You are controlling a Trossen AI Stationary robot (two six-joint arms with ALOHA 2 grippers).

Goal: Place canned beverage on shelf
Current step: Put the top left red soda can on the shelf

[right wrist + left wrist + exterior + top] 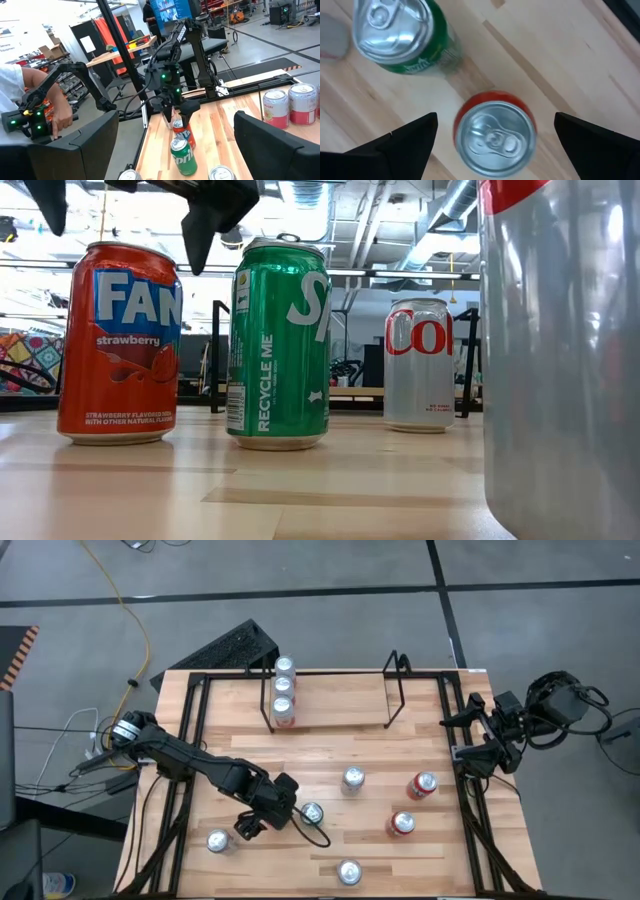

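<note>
— High view first: where is your left hand [258, 823]?

— At about seven o'clock on the desk [330, 745], poised above the red strawberry can [495, 132]. My fingers [402, 142] are spread wide on either side of its top and grip nothing.

— And the green can [400, 37]?

— Upright just beside the red one.

— The shelf [335, 690]?

— At twelve o'clock, three cans lined up at its left end.

— Your right hand [472, 748]?

— Wide open, empty, waiting at three o'clock by the desk edge.
</note>
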